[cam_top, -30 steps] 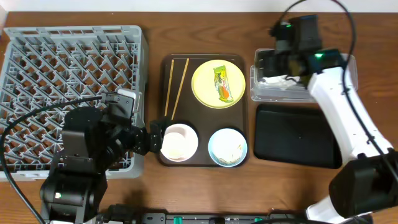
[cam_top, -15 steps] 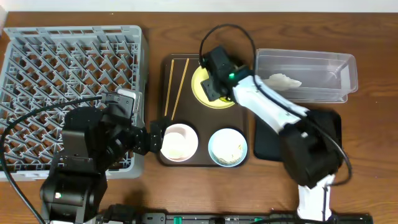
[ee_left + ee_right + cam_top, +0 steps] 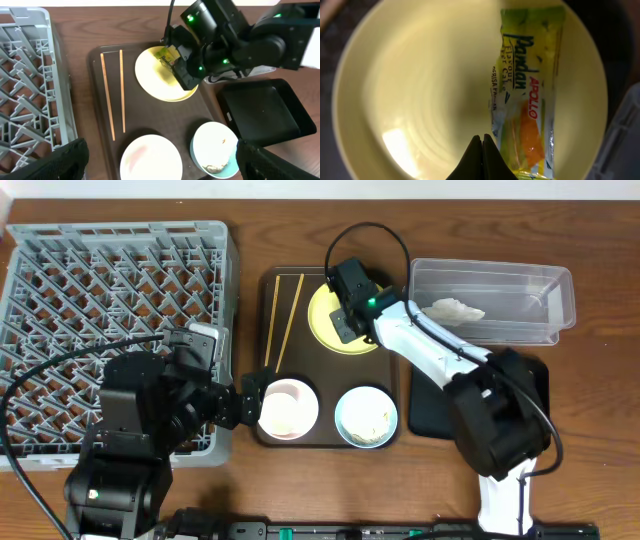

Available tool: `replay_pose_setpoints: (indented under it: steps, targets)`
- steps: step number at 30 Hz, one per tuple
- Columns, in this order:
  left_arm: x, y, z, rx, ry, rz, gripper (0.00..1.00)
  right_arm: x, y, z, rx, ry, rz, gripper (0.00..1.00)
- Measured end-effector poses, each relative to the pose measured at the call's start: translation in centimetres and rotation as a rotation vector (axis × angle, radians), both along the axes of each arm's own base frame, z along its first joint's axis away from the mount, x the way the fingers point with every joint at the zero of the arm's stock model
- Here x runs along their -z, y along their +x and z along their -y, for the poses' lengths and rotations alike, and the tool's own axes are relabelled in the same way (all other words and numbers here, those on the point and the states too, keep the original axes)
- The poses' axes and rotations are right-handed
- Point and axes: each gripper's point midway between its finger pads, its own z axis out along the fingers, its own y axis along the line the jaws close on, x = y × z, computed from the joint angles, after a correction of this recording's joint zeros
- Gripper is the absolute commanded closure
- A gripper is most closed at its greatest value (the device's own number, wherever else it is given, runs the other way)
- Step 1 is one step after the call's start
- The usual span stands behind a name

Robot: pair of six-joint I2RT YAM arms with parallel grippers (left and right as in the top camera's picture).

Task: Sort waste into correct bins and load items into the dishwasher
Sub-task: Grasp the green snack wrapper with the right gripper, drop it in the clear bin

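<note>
Overhead, the right hand (image 3: 347,308) hung over the pale-yellow plate (image 3: 322,332) at the far end of the brown serving tray (image 3: 320,375). Its arm stretched back across the right side of the counter (image 3: 250,240). Through the right wrist camera I could see its two fingers pressed together to a point, clenched on nothing. Their tip sat just left of the yellow-green wrapper (image 3: 527,90), and whether it touched the wrapper I could not tell. The wrapper lay flat along the plate's right side, its orange mark at the end nearer the fingertips.

Left of the plate, the two chopsticks (image 3: 283,320) lay side by side on the tray, running near to far. At the tray's near end stood the white bowl (image 3: 288,408) on the left and the light-blue bowl (image 3: 366,416) on the right. The blue one had whitish bits in it.

The left hand (image 3: 250,398) rested at the tray's near-left edge, just left of the white bowl. Its fingers were spread wide and held nothing.

On the far right stood the clear tub (image 3: 520,285) with crumpled tissue (image 3: 450,309) inside. The black tray (image 3: 425,405) lay just near of it, partly under the right arm. The grey dish rack (image 3: 120,230) filled the counter's left side.
</note>
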Motion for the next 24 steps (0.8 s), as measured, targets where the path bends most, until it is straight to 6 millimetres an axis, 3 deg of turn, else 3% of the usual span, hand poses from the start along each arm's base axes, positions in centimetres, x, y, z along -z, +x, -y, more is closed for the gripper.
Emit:
replay_pose_setpoints:
  steps: [2, 3, 5, 6, 10, 14, 17, 18, 19, 21, 22, 24]
  targets:
    - [0.0, 0.0, 0.0, 0.000, 0.000, 0.000, 0.06, -0.7, -0.1, 0.0, -0.002, 0.009, 0.006, 0.99]
    - [0.0, 0.0, 0.0, 0.000, 0.000, 0.000, 0.06, -1.2, 0.0, 0.0, 0.000, 0.016, 0.014, 0.93]
    - [0.0, 0.0, 0.0, 0.000, 0.000, 0.000, 0.06, -2.4, 0.1, -0.2, 0.005, 0.035, 0.035, 0.36]
    - [0.0, 0.0, 0.0, 0.000, 0.000, 0.000, 0.06, -3.1, 0.2, -0.2, 0.003, 0.044, 0.050, 0.27]
    - [0.0, 0.0, 0.0, 0.000, 0.000, 0.000, 0.06, -5.1, 0.4, -0.3, -0.011, 0.059, 0.087, 0.22]
    - [0.0, 0.0, 0.0, 0.000, 0.000, 0.000, 0.06, -3.3, 0.6, -0.1, -0.025, 0.026, 0.066, 0.21]
    - [0.0, 0.0, 0.0, 0.000, 0.000, 0.000, 0.06, 0.0, 0.7, 0.4, -0.020, -0.032, 0.025, 0.24]
    - [0.0, 0.0, 0.0, 0.000, 0.000, 0.000, 0.06, 1.4, 0.6, 0.7, -0.017, -0.054, 0.004, 0.32]
    - [0.0, 0.0, 0.0, 0.000, 0.000, 0.000, 0.06, 2.6, 0.5, 1.0, -0.016, -0.073, -0.015, 0.62]
    - [0.0, 0.0, 0.0, 0.000, 0.000, 0.001, 0.06, 2.8, 1.1, 1.1, -0.004, -0.069, -0.004, 0.94]
    - [0.0, 0.0, 0.0, 0.000, 0.000, 0.000, 0.06, 2.7, 1.2, 1.3, 0.001, -0.069, -0.005, 0.99]
    - [0.0, 0.0, 0.0, 0.000, 0.000, -0.001, 0.06, 3.0, 0.9, 1.8, 0.004, -0.076, -0.024, 0.99]
